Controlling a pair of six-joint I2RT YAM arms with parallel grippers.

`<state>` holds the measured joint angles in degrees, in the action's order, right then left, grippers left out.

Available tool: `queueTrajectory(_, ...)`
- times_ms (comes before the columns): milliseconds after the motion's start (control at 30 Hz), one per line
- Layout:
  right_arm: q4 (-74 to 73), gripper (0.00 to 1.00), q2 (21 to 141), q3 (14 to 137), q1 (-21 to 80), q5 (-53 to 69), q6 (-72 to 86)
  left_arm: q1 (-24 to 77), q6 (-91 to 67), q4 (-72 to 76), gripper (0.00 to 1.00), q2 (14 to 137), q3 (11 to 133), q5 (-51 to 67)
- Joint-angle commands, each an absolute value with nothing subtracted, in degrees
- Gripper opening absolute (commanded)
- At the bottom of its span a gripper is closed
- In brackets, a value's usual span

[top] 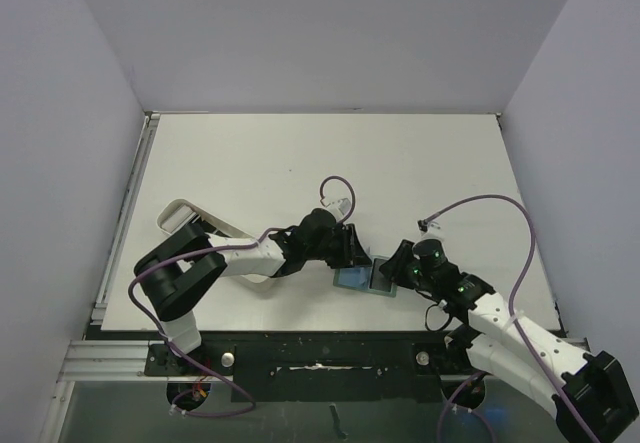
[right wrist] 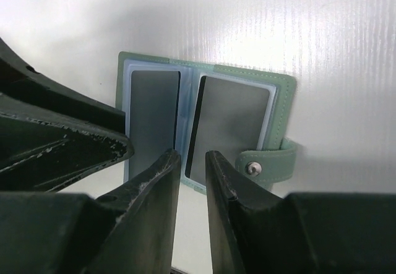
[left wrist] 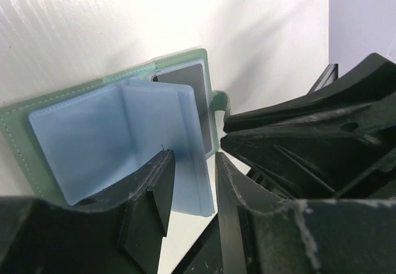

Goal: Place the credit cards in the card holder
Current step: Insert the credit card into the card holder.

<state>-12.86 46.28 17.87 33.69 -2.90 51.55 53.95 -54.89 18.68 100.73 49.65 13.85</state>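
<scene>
Two credit cards (right wrist: 232,125) showed as dark grey rectangles inside the card holder (right wrist: 281,98). It lay opened flat on the tabletop (top: 300,163) near the front edge, between the two arms. One card sat in the half by the snap tab (right wrist: 267,164), the other in the half nearer the left arm.

The holder lay straight ahead of the right gripper (right wrist: 193,159), just beyond its tips. The cards' long edges ran away from that gripper, in line with its reach, and the fold sat almost centred on the gap between the jaws. Those jaws stood a narrow way apart with nothing between them.

The left gripper (left wrist: 193,162) faced the holder from the opposite side. Its jaws stood partly apart astride a pale blue leaf (left wrist: 164,119) that rose off the open page. Whether they pressed on that leaf could not be told. Both grippers were right at the holder, neither clearly nearer.

The left arm stretched low from its base to the middle of the tabletop, its wrist pointed right and toward the near edge. The right arm bent at the elbow and reached up and left, its gripper aimed at the holder's tab side. Judging by the filled pockets, what was left looked like seating a card fully or folding the holder shut. The right gripper seemed better lined up for either.
</scene>
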Motion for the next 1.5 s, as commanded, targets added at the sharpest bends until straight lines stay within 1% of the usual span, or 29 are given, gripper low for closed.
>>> queueTrajectory(0,-15.38,0.25,42.59,19.77,34.19,-5.40,52.24,54.23,-54.27,21.41,0.31,101.14,52.16,14.37)
queueTrajectory(167,-14.35,0.31,40.67,20.13,34.29,-4.10,52.47,54.23,-54.14,21.48,0.27,101.21,52.25,14.62)
queueTrajectory(400,-7.76,0.42,41.11,18.60,35.04,1.25,52.94,54.23,-54.15,21.80,0.28,101.22,52.28,14.67)
queueTrajectory(567,-4.98,0.44,42.61,18.46,37.27,1.38,53.30,54.23,-54.33,21.71,0.28,101.35,52.21,14.68)
queueTrajectory(800,-4.20,0.41,45.70,18.69,40.71,-0.94,54.49,54.23,-54.24,21.50,0.28,101.31,52.21,14.50)
queueTrajectory(1033,-7.37,0.39,46.17,20.02,43.20,-5.46,54.49,54.32,-54.06,21.26,0.28,101.40,52.58,14.50)
queueTrajectory(1333,-11.73,0.30,46.63,20.59,43.67,-9.80,55.02,54.32,-53.81,20.67,0.28,101.17,52.47,13.94)
queueTrajectory(1467,-13.25,0.29,45.54,21.00,43.86,-10.72,55.00,54.32,-53.26,19.50,0.28,100.87,52.75,13.42)
